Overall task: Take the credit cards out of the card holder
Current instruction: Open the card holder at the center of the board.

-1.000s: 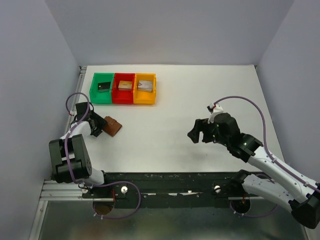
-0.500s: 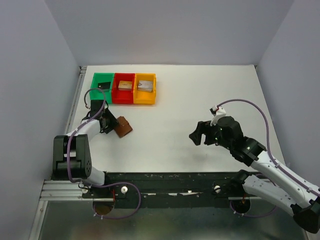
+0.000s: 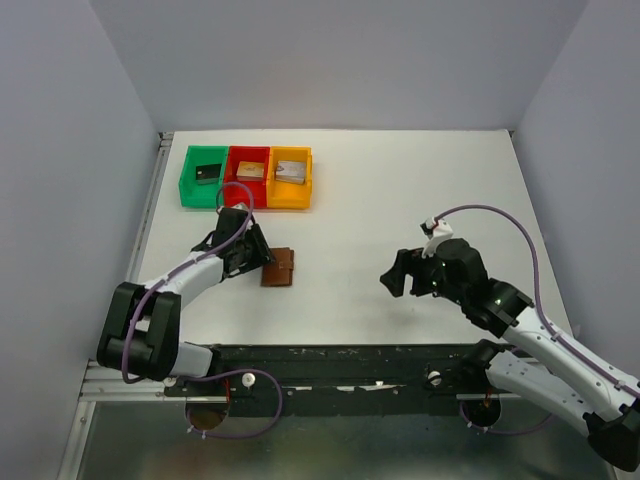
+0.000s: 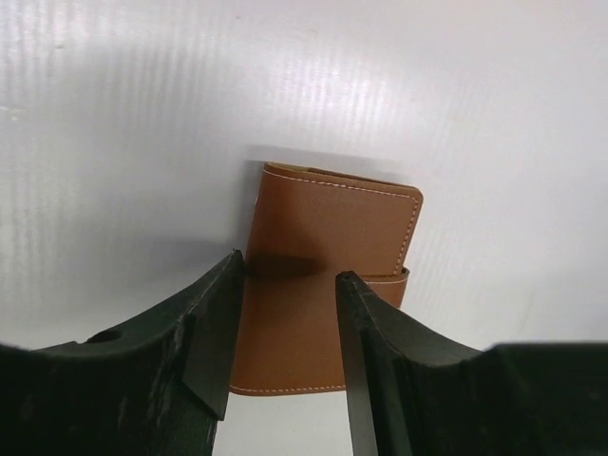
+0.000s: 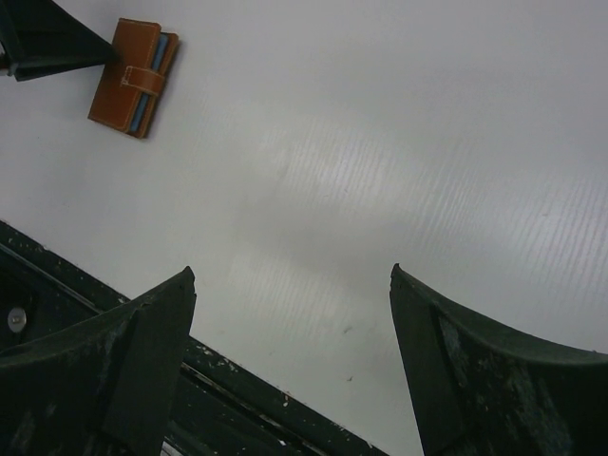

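The card holder (image 3: 280, 268), a closed brown leather wallet with a tab strap, lies left of the table's middle. My left gripper (image 3: 254, 257) reaches it from the left. In the left wrist view the half-closed left gripper (image 4: 290, 268) has one finger against the card holder's (image 4: 332, 218) left edge and the other across its face. The credit cards are hidden inside; only a pale blue edge shows on the card holder (image 5: 133, 76) in the right wrist view. My right gripper (image 3: 396, 274) hovers wide open at the right, and the right gripper (image 5: 290, 273) holds nothing.
A green bin (image 3: 184, 186), a red bin (image 3: 247, 202) and an orange bin (image 3: 290, 204) stand in a row at the back left, each with a small blocky piece inside. The black base rail (image 3: 330, 362) runs along the table's near edge.
My left gripper has swung right and toward the table's middle, and the card holder has travelled and turned with it. The right gripper has drifted slightly nearer, still open.
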Available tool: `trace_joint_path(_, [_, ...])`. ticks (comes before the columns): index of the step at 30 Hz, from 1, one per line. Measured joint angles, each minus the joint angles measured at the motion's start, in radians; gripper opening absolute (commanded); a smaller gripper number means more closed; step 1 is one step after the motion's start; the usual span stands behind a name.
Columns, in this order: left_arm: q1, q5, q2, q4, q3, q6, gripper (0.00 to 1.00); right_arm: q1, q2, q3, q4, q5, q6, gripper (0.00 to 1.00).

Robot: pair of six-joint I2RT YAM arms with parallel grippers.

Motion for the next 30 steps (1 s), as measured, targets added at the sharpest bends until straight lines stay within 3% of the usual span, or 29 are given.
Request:
trace_joint_path(6, [-0.023, 0.003, -0.126, -0.009, -0.002, -0.019, 0.69, 0.0, 0.031, 0.011, -0.01, -0.02, 0.002, 0.87])
trace_joint_path(12, [-0.022, -0.045, -0.29, -0.05, -0.002, -0.035, 0.67, 0.002, 0.182, 0.081, 0.032, -0.116, 0.031, 0.84])
trace_joint_path(30, [-0.006, -0.063, -0.178, -0.068, -0.095, -0.098, 0.61, 0.129, 0.846, 0.392, 0.253, -0.314, 0.155, 0.83])
